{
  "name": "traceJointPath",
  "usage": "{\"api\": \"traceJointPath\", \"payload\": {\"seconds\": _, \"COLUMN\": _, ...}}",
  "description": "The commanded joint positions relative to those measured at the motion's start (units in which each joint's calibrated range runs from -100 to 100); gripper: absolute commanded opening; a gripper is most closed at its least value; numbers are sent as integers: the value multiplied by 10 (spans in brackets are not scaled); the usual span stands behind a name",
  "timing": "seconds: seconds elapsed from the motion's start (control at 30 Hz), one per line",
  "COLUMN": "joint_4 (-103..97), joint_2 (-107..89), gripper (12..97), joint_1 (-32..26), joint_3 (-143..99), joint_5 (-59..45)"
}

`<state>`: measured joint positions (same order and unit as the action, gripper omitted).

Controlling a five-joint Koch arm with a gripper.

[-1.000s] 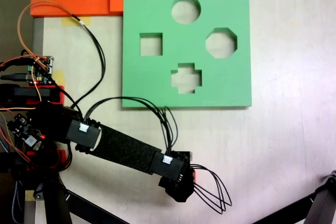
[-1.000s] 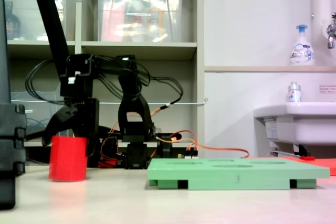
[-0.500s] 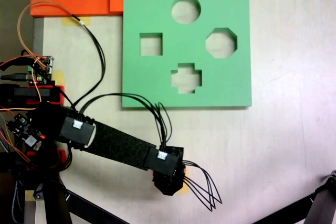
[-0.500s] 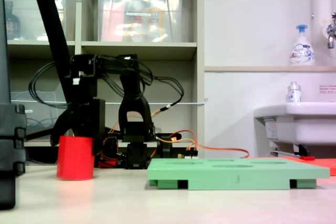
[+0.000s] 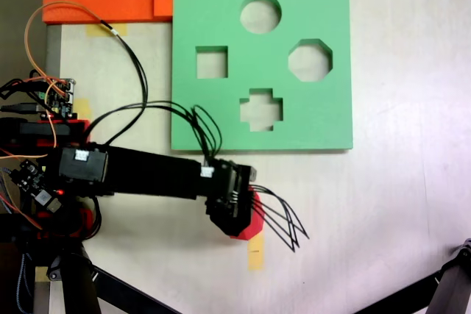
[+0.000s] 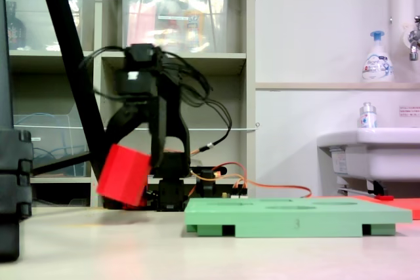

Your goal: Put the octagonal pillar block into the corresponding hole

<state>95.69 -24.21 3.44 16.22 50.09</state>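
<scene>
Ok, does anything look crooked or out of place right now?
Yes: the red block hangs tilted in the pincer, lifted clear of the table, one lower corner dipping. The green board lies flat, its cutouts empty.

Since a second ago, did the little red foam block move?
Yes. The red foam block rose off the table, tilted, and moved right toward the flat green foam board, held by the claw.

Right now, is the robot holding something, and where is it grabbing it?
Yes, the gripper holds the red block by its upper end, tilted, off the table.
</scene>
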Motion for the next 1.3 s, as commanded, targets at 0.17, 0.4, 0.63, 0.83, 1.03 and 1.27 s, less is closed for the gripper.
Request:
{"api": "traceJointPath", "payload": {"seconds": 0.17, "joint_4": 43, "joint_2": -12, "gripper": 384, "joint_1": -66, "joint_3": 118, "joint_5": 100}}
{"api": "traceJointPath", "payload": {"seconds": 0.4, "joint_4": 43, "joint_2": 87, "gripper": 384, "joint_1": -118, "joint_3": 256, "joint_5": 173}}
{"api": "traceJointPath", "payload": {"seconds": 0.63, "joint_4": -40, "joint_2": 137, "gripper": 383, "joint_1": -152, "joint_3": 258, "joint_5": 240}}
{"api": "traceJointPath", "payload": {"seconds": 0.83, "joint_4": -145, "joint_2": 183, "gripper": 383, "joint_1": -166, "joint_3": 258, "joint_5": 253}}
{"api": "traceJointPath", "payload": {"seconds": 1.03, "joint_4": -258, "joint_2": 241, "gripper": 383, "joint_1": -179, "joint_3": 271, "joint_5": 279}}
{"api": "traceJointPath", "payload": {"seconds": 1.27, "joint_4": -264, "joint_2": 396, "gripper": 384, "joint_1": -196, "joint_3": 422, "joint_5": 282}}
